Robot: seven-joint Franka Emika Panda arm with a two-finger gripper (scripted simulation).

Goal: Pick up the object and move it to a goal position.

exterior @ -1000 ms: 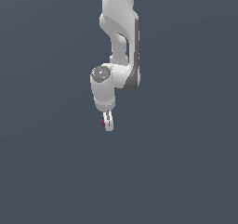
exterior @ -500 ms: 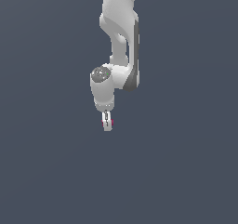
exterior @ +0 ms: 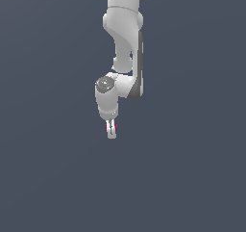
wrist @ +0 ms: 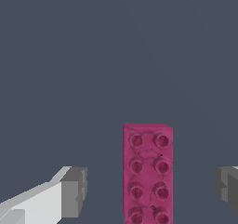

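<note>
Between the two grey finger pads seen from the wrist camera lies the magenta-pink studded brick [wrist: 148, 173], a long narrow block with two rows of round studs on its upper face. The jaws stand wide apart, with clear dark ground on either side of the brick; neither pad touches it. One finger [wrist: 51, 199], white with a grey pad at its tip, shows on one side, and only the grey edge of the other pad [wrist: 227, 187] shows at the opposite side, cut off by the frame edge. The brick sits about midway between that second pad and the first, and a gap remains on both sides. Its near end runs out of the frame, so its full length cannot be made out; four pairs of studs are visible. It rests flat on the plain dark grey-blue surface [wrist: 116, 56].

From the exterior camera, the white Panda arm [exterior: 124, 38] comes down from the top of the picture, bends at a joint with a grey round cap, and ends in the gripper [exterior: 111, 130] pointing downward. Small slivers of magenta [exterior: 107, 127] show right at the fingertips, so the brick lies directly under the gripper, just to the exterior view's left of centre. At this distance the brick's shape and the finger gap are too small to tell apart.
</note>
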